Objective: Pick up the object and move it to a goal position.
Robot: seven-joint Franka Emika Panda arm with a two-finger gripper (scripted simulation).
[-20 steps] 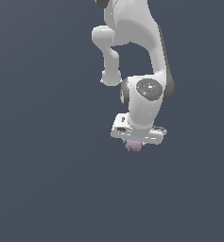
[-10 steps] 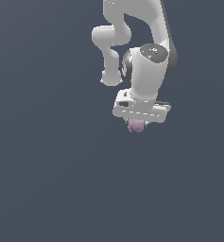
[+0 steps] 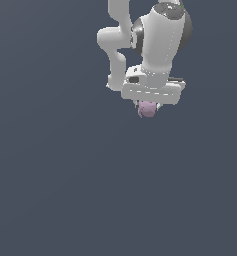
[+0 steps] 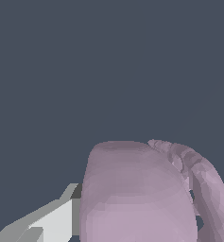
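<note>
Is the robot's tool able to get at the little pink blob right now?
Yes, it seems to have it already: the pink blob sits tucked right under the tool, apparently between its fingers, and nothing else is around it.

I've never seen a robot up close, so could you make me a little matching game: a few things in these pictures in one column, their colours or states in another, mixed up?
Things:
1. arm
2. blob
3. gripper
4. background

Descriptions:
A. plain dark grey-blue
B. shut on something
C. pale pink-lilac, lumpy
D. white with dark joints

Pairs: 1-D, 2-C, 3-B, 4-A
</note>
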